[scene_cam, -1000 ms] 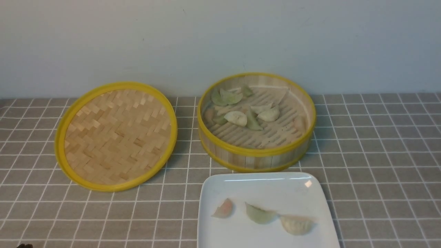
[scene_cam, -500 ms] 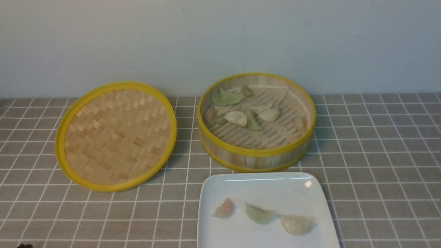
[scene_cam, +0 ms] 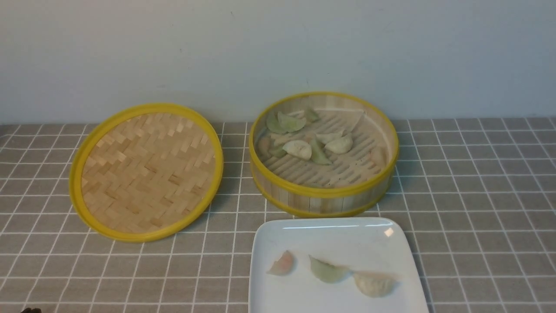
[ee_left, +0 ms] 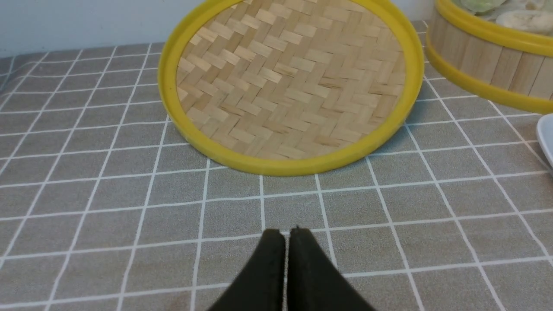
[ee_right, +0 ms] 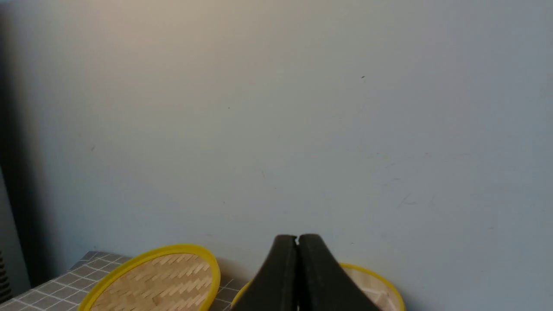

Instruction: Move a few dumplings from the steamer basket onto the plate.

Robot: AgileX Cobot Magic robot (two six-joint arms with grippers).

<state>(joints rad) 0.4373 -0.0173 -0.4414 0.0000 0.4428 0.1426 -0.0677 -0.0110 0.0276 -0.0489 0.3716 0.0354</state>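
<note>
Three dumplings point(scene_cam: 326, 269) lie in a row on the plate point(scene_cam: 304, 230), the rest in the steamer basket point(scene_cam: 323, 198) just behind it. Both grippers are clenched on nothing: left fingers point(ee_left: 271, 255) low over the worktop point(scene_cam: 478, 208), right fingers point(ee_right: 285, 263) raised, well apart from the dumplings.

No legible text, labels, brand marks, numbers or signs anywhere: none on any object, the table covering or the wall, in any view.
</note>
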